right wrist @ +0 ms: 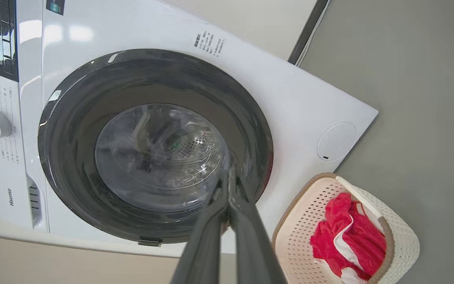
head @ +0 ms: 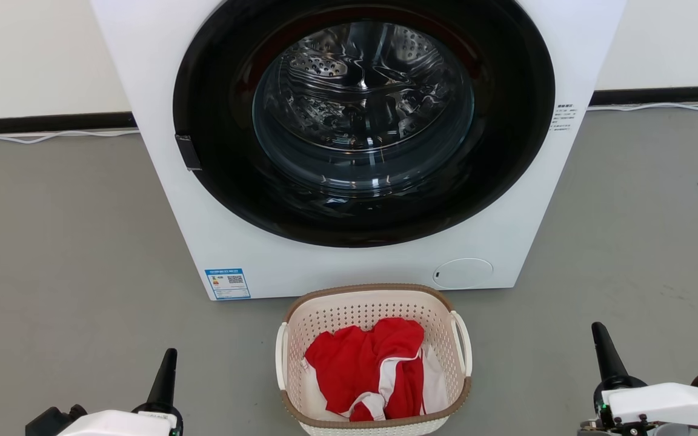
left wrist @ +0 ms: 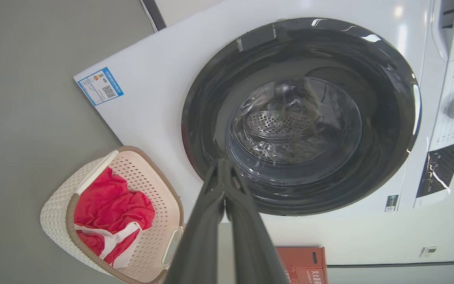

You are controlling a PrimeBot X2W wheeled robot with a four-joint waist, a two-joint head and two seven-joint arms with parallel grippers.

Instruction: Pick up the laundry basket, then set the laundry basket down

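Roughly centred: basket (head: pixel 349 312) sits on floor (head: pixel 52 242) between left tool (head: pixel 166 363) and right tool (head: pixel 604 348), long side toward washer (head: pixel 506 242), a handle (head: pixel 280 357) facing each. Both tools closed, empty.

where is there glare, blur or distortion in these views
Head view: evenly lit, sharp, wavy reflections in the door glass. Left wrist view: wide-angle lens skews the washing machine, glare on its white front, left gripper soft. Right wrist view: same glare, right gripper soft.
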